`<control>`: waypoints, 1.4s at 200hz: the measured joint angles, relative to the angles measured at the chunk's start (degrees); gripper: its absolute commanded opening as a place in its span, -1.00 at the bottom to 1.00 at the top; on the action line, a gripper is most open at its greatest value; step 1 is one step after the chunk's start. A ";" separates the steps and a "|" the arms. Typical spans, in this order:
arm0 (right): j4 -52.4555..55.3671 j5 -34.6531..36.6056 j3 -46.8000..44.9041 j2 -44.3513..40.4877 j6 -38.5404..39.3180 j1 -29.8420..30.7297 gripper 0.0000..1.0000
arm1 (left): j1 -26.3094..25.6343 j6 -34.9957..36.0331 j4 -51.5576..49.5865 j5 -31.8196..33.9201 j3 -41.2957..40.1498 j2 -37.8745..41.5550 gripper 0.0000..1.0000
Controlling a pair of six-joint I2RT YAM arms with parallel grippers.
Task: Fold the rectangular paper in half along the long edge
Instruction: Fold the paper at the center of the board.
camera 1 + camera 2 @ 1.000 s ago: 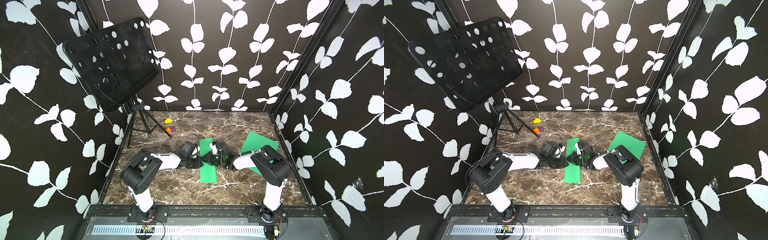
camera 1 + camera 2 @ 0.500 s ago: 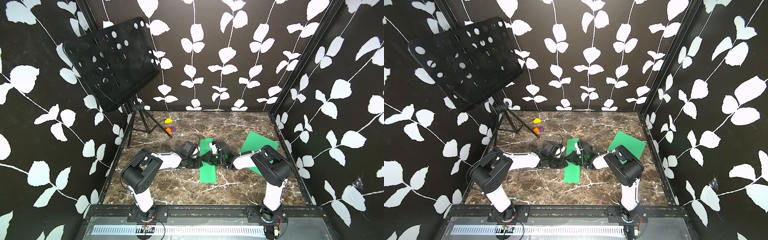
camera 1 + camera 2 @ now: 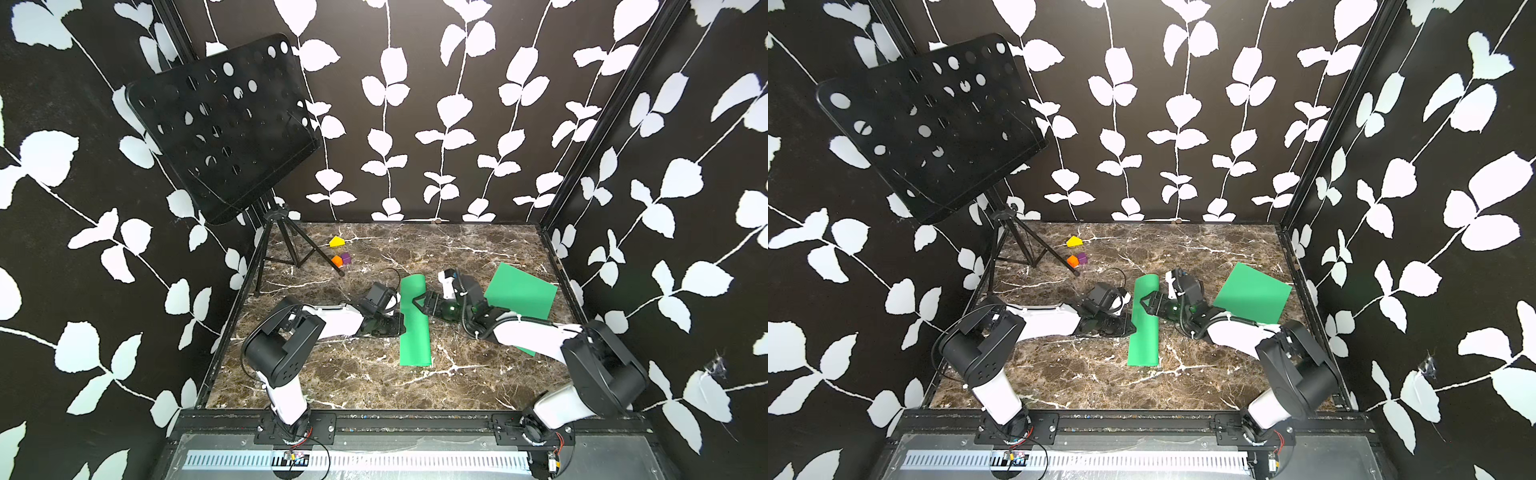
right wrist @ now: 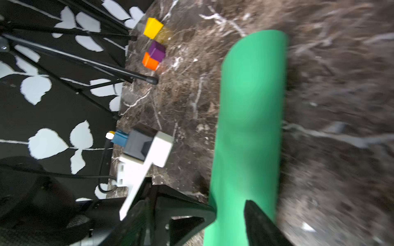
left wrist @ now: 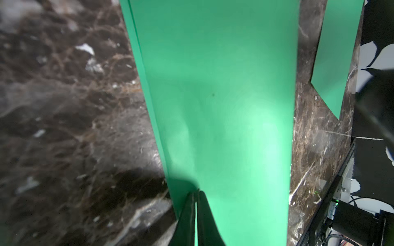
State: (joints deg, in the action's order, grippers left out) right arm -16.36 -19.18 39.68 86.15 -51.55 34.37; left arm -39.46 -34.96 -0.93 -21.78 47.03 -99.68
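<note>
Left wrist view, paper point(image 5: 223, 106) ends cropped

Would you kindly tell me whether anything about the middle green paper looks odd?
Yes: the folded paper bulges in a rounded loop at its far end instead of lying flat, so the fold looks uncreased there.

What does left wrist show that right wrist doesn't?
Only left wrist: the second sheet.
Only right wrist: the right gripper, open over the paper, the yellow block, purple block, orange block, stand legs, the left arm's camera and the paper's curled end.
Both: the paper on the table and the left gripper, its fingertips shut at the edge of the paper.
</note>
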 measured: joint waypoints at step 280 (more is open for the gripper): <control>0.46 -7.43 0.13 10.91 2.38 -1.88 -0.15 | -0.04 0.68 -1.57 0.37 0.87 -0.17 -0.80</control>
State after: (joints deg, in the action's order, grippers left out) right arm -15.90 -26.61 39.81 97.06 -49.17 32.49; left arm -39.51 -34.28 -2.50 -21.41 47.90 -99.85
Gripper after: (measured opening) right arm 0.367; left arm 0.100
